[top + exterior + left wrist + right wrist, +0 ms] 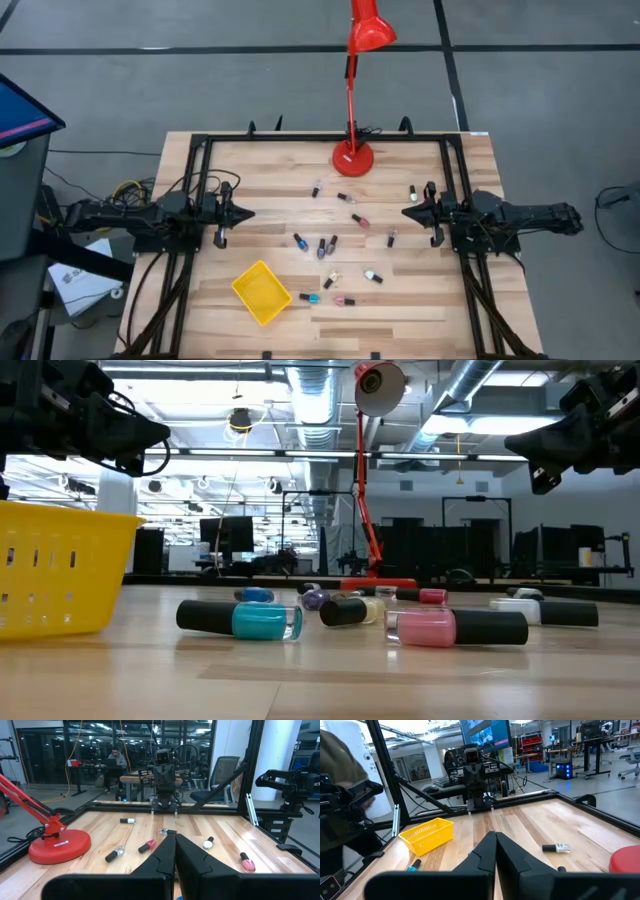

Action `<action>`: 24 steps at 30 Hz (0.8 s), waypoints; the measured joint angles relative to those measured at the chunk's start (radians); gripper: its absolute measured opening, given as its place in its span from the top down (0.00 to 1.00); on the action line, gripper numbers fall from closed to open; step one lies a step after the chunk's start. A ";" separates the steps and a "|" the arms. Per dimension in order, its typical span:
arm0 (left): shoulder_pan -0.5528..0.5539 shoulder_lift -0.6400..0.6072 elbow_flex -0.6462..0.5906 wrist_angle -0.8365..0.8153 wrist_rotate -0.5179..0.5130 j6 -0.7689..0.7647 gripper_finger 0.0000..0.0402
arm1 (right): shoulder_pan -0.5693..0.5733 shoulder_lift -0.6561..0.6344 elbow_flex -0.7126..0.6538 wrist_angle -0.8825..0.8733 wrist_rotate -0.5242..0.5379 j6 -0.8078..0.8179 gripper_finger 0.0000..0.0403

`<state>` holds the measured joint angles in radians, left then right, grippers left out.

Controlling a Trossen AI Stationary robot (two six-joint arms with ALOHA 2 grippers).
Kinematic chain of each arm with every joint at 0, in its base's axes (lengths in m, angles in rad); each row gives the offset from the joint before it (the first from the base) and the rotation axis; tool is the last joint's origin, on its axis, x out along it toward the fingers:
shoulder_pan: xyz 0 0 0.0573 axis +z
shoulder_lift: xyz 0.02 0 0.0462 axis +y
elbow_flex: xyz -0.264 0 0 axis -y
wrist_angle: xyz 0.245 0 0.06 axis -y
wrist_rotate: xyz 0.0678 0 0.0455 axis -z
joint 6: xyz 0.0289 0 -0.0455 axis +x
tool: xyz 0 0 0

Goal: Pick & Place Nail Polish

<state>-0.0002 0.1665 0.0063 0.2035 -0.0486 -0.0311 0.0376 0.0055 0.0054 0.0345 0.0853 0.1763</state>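
Observation:
Several small nail polish bottles lie on their sides, scattered over the middle of the wooden table (pixel 330 245): a teal one (pixel 262 620) and a pink one (pixel 425 626) nearest the front, others farther back (pixel 146 846). My left gripper (pixel 247 212) hovers shut at the table's left, above the wood. My right gripper (pixel 407 213) hovers shut at the table's right. Both point toward the bottles and touch nothing. In the wrist views each gripper's fingertips meet: the left gripper (pixel 175 836) and the right gripper (pixel 495 835).
A yellow square basket (pixel 262 291) stands near the front left. A red desk lamp (pixel 353 157) stands by its round base at the far middle. A black frame (pixel 200 150) runs around the table's edges. A person sits at a desk in the room behind (pixel 116 756).

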 joint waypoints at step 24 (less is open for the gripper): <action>0.000 0.000 0.000 0.025 0.000 -0.118 1.00 | 0.000 0.000 0.000 0.000 0.000 0.000 1.00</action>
<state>-0.0006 0.1665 0.0063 0.2289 -0.0482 -0.1488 0.0376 0.0055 0.0054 0.0345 0.0856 0.1763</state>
